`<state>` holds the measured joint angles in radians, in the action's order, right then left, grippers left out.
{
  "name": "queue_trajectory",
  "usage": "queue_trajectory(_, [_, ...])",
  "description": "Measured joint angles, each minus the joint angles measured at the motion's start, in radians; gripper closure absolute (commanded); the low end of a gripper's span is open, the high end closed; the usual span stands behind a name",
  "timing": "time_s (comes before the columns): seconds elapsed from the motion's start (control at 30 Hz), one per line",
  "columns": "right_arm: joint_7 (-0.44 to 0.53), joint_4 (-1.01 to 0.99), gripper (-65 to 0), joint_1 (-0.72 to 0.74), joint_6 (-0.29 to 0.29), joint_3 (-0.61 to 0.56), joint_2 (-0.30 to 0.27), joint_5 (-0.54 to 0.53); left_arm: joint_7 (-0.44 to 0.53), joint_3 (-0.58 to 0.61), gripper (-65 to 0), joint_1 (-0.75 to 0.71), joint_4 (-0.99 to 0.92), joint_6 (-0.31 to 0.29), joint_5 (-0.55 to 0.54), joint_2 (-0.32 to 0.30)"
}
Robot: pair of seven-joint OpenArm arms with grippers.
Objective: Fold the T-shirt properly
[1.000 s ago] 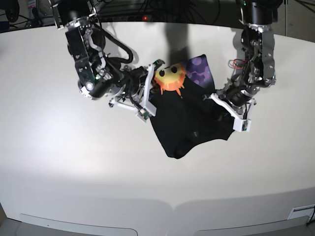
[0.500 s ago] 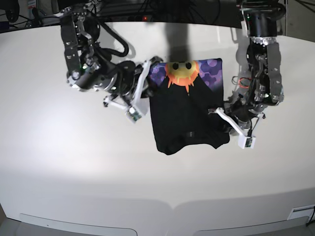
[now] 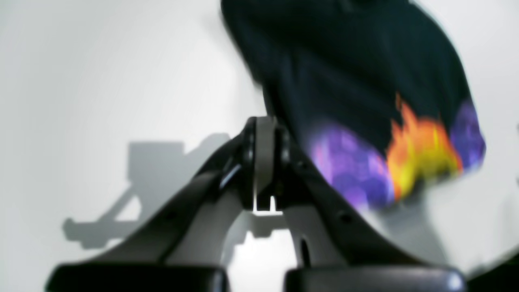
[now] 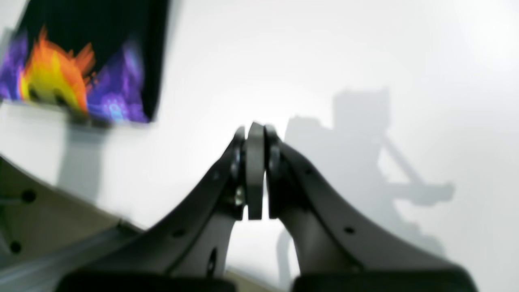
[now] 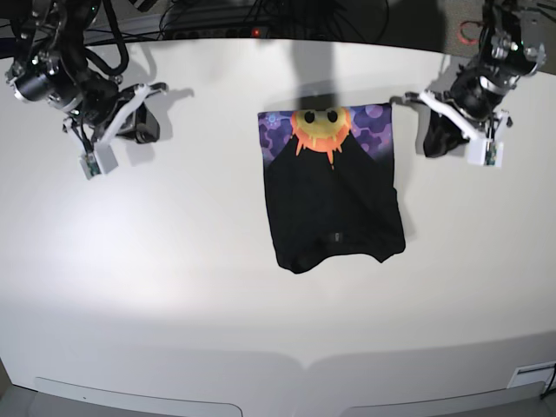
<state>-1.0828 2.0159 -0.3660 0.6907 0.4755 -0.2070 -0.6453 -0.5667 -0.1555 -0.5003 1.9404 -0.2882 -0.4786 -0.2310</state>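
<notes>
Both wrist views blurred, T-shirt (image 5: 333, 193) cropped

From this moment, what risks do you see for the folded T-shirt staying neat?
1. The T-shirt lies folded on the table, but its lower hem looks uneven and rounded, so the fold might loosen or look untidy.
2. Both the left gripper and the right gripper are shut and clear of the cloth; a return pass near the edges could drag a layer.

Folded T-shirt (image 5: 334, 195) on white table (image 5: 174, 287)
</notes>
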Motion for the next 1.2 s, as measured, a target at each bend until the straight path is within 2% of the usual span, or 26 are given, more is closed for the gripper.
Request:
queue_trajectory(0.1, [-0.045, 0.027, 0.0, -0.078, 0.003, 0.1, -0.001, -0.055, 0.029, 0.002, 0.0, -0.121, 0.006, -0.007, -0.014, 0.003])
queue_trajectory(0.17, [-0.068, 0.032, 0.0, -0.137, 0.003, 0.162, 0.0, -0.092, 0.058, 0.001, 0.0, -0.2, 0.006, -0.003, 0.015, 0.001])
queue_trajectory(0.27, [-0.071, 0.034, 0.0, -0.235, 0.003, 0.235, 0.019, -0.151, 0.08, 0.001, 0.0, -0.306, 0.006, -0.002, 0.064, 0.003])
queue_trajectory(0.37, [-0.068, 0.035, 0.0, -0.34, 0.003, 0.299, 0.055, -0.167, 0.108, 0.0, 0.0, -0.408, 0.006, -0.002, 0.103, 0.0])
queue_trajectory(0.5, [-0.03, 0.035, 0.0, -0.455, 0.002, 0.323, 0.135, -0.156, 0.172, 0.001, 0.0, -0.514, -0.013, -0.009, 0.143, 0.003])
queue_trajectory(0.6, [0.011, 0.024, 0.0, -0.503, 0.003, 0.322, 0.196, -0.109, 0.185, 0.0, 0.0, -0.532, -0.087, -0.006, 0.145, 0.001])
queue_trajectory(0.7, [0.05, -0.048, 0.0, -0.503, 0.003, 0.322, 0.23, -0.018, 0.236, 0.0, 0.0, -0.51, -0.228, -0.008, 0.145, 0.002])
queue_trajectory(0.77, [0.085, -0.135, 0.0, -0.494, 0.002, 0.321, 0.232, 0.018, 0.288, 0.0, 0.0, -0.48, -0.349, -0.008, 0.144, 0.004])
queue_trajectory(0.87, [0.193, -0.311, 0.0, -0.463, 0.003, 0.3, 0.205, 0.109, 0.338, 0.0, 0.0, -0.402, -0.555, -0.006, 0.144, 0.004])
queue_trajectory(0.97, [0.284, -0.526, 0.0, -0.407, 0.002, 0.261, 0.127, 0.205, 0.392, -0.001, 0.0, -0.301, -0.777, -0.007, 0.144, 0.007])
queue_trajectory(1.07, [0.372, -0.771, 0.0, -0.328, 0.003, 0.179, 0.03, 0.311, 0.441, 0.0, 0.0, -0.198, -0.998, -0.065, 0.191, 0.011])
queue_trajectory(1.2, [0.525, -1.12, 0.0, -0.209, 0.003, 0.011, -0.076, 0.407, 0.47, -0.001, 0.0, -0.064, -1.25, -0.132, 0.192, 0.011])
